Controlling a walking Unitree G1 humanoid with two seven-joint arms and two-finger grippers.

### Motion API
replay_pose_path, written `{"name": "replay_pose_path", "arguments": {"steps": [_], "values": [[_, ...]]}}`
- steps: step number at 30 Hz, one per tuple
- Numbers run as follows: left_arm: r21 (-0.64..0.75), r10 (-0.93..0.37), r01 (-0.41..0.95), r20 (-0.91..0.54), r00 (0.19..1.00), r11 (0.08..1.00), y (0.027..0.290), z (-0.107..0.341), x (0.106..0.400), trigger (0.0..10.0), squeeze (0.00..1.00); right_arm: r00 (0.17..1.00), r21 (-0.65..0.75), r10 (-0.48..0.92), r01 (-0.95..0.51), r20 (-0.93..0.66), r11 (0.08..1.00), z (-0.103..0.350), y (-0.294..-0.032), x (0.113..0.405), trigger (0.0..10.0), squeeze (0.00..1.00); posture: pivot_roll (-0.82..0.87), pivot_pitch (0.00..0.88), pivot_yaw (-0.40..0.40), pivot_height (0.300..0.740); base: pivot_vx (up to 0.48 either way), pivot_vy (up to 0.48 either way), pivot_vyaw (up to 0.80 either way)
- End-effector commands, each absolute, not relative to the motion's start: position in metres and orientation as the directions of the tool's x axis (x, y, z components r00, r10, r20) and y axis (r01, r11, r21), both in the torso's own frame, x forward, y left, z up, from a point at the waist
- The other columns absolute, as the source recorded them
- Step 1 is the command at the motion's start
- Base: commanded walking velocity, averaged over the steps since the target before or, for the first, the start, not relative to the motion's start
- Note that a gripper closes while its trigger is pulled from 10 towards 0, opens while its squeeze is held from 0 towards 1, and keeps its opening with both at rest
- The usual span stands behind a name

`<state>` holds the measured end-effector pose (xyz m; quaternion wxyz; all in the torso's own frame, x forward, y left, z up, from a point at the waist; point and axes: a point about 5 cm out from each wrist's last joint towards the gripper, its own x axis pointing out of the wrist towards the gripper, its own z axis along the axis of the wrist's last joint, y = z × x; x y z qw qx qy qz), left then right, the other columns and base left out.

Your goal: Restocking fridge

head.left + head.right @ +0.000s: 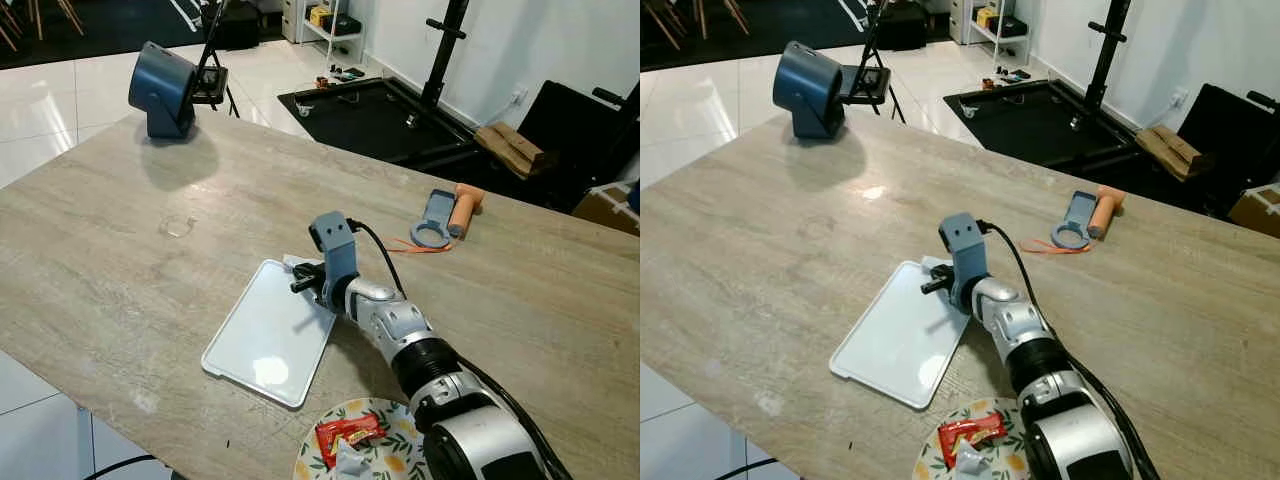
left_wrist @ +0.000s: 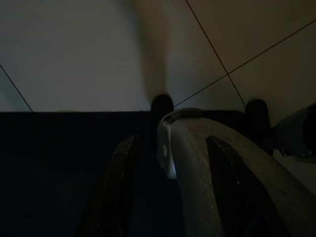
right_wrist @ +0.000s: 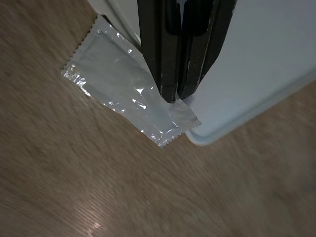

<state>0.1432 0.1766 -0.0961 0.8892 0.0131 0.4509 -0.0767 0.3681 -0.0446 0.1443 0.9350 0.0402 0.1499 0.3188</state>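
A small silver foil packet with crimped, saw-toothed ends is seen lying flat on the wooden desk, wrinkled and shiny, with no print that can be read. 1 end of it is lapped against the corner of a white rectangular tray, near the middle of the left eye frame.

The right claw is set directly over the packet. Its 2 black fingers are drawn together with almost no gap, and their tips are placed on the foil close to the tray's corner. Whether the foil is pinched between them cannot be told. In the left eye view the silver right arm is reached up from the lower right of the frame to the tray's upper right corner.

At the bottom edge of the frame a flowered plate is seen, with a red wrapped snack on it. An orange-handled tool lies at the right of the desk, and a dark blue device stands at the upper left.

In the dark left wrist view the left claw is shown above tiled floor, with its fingers apart.
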Motion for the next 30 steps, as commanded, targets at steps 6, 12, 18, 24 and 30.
{"name": "replay_pose_path", "arguments": {"steps": [6,12,18,24,30], "values": [[-0.094,-0.149,0.147,-0.892,0.427,0.985,0.169,-0.112,0.102,10.0,0.0,0.73,0.295,0.671,-0.618,-0.129,0.729,0.163,-0.043,0.369,0.0,0.0,-0.02,0.154,-0.069,0.74,0.0,0.0,0.0],[-0.092,-0.148,0.147,-0.887,0.437,0.985,0.169,-0.111,0.107,10.0,0.0,0.642,0.382,0.765,-0.722,0.058,0.577,0.186,-0.047,0.361,0.0,0.0,-0.02,0.142,-0.065,0.74,0.0,0.0,0.0],[-0.089,-0.145,0.144,-0.885,0.443,0.986,0.171,-0.11,0.109,10.0,0.0,0.623,0.258,0.783,-0.758,0.009,0.6,0.181,-0.054,0.355,10.0,0.0,-0.02,0.136,-0.06,0.74,0.0,0.0,0.0],[-0.089,-0.147,0.151,-0.885,0.442,0.985,0.171,-0.11,0.111,10.0,0.0,0.615,0.155,0.781,-0.766,-0.105,0.624,0.16,-0.047,0.349,10.0,1.0,-0.03,0.133,-0.058,0.74,0.0,0.0,0.0],[-0.093,-0.153,0.153,-0.883,0.444,0.984,0.169,-0.11,0.111,10.0,0.0,0.585,0.166,0.801,-0.784,-0.123,0.598,0.153,-0.033,0.338,10.0,1.0,-0.02,0.141,-0.059,0.74,0.0,0.0,0.0]]}}
